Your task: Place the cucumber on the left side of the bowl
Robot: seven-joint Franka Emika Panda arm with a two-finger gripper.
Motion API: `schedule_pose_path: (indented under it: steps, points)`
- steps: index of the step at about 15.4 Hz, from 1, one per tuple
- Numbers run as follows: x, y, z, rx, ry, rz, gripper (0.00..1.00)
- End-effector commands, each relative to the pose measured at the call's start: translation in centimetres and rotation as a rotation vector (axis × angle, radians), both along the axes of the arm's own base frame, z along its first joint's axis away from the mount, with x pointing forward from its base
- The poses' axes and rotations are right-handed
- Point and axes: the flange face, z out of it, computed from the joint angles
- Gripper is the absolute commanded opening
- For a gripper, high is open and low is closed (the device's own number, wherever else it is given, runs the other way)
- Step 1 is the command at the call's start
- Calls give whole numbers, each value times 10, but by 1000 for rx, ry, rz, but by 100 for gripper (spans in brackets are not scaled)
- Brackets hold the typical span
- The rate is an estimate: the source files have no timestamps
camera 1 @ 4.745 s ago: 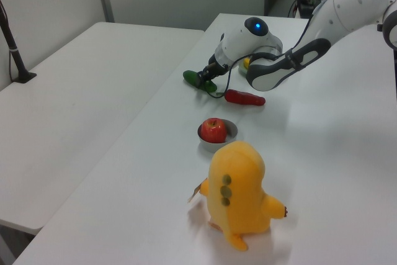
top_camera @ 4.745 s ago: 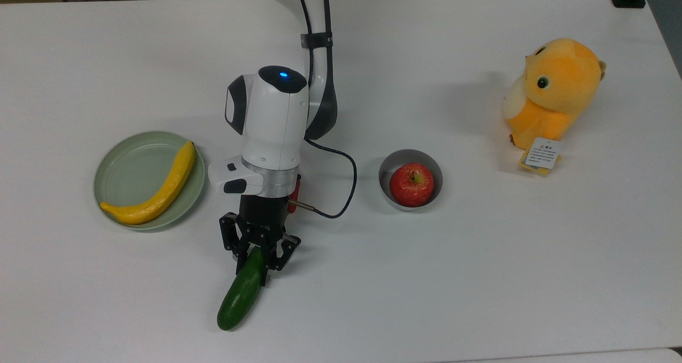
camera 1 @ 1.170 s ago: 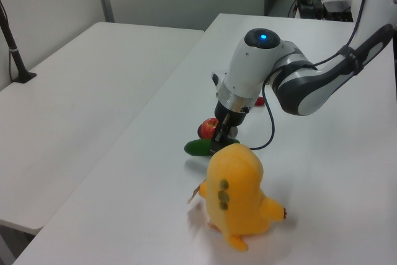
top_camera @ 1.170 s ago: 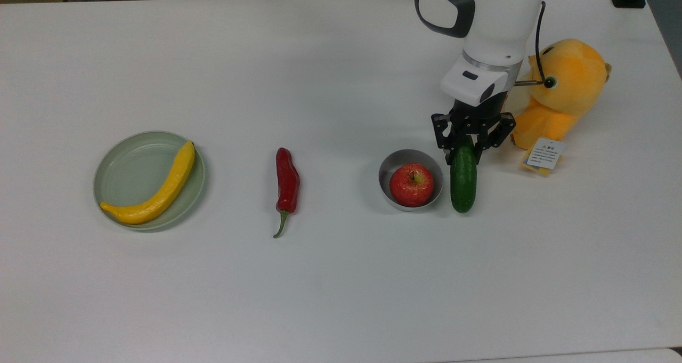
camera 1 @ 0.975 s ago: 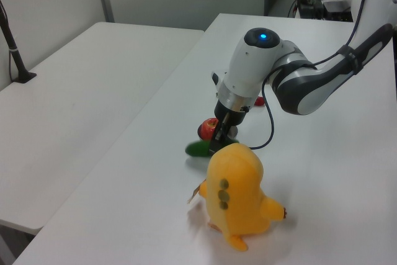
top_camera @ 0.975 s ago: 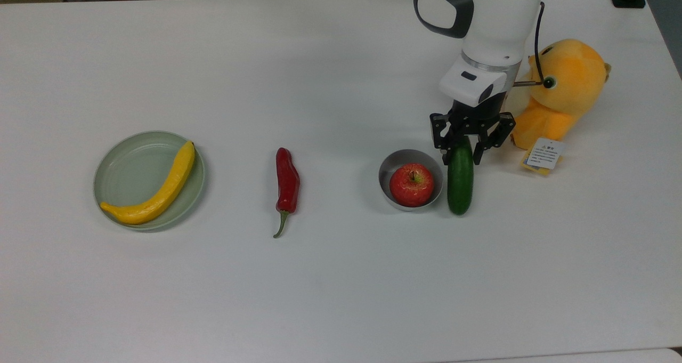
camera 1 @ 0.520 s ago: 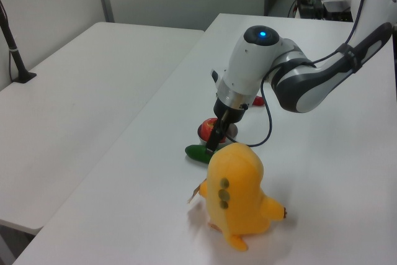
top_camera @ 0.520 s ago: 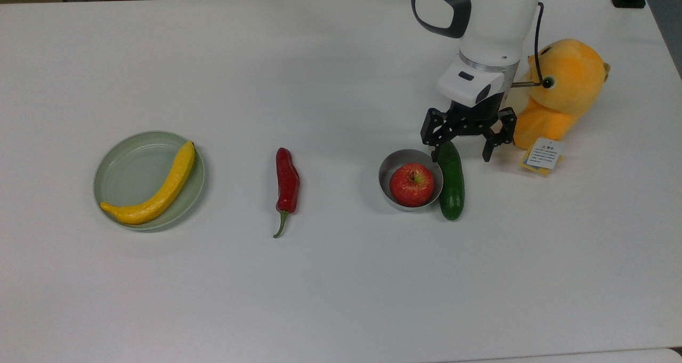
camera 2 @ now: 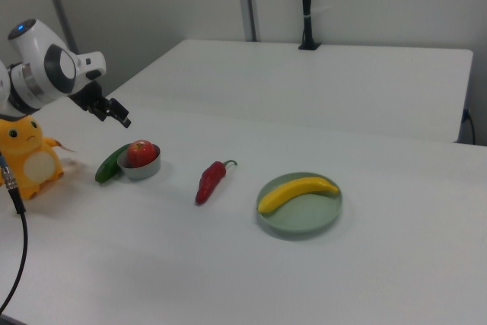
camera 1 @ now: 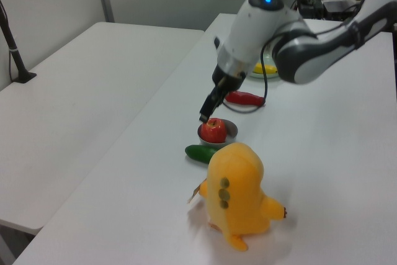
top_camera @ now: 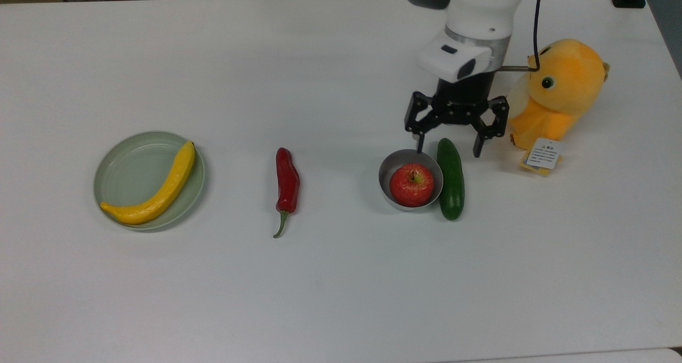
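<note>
Smooth dark green cucumber lying flat on the white table, touching the small grey metal bowl on the top view's right; black two-finger gripper above, spread wide and empty, suggesting placement done

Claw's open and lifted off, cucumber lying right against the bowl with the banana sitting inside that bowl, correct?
Not quite: the bowl holds a red apple, clear in the top view. The banana lies on the green plate. The claw is open above the cucumber.
</note>
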Motion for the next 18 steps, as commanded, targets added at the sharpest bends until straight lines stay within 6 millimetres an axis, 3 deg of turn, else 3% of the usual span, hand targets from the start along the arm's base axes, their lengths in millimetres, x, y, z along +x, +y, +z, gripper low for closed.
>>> schedule_pose_path:
  steps: [1, 5, 11, 14, 18]
  points:
    - [-13, -28, 55, 47, 39, -112, 100]
    - [-36, -66, 122, 94, 122, -232, 100]
    - [-69, -145, 192, 177, 288, -422, 100]
    - [-83, -175, 208, 165, 342, -475, 100]
    - [-93, -206, 207, 142, 428, -481, 100]
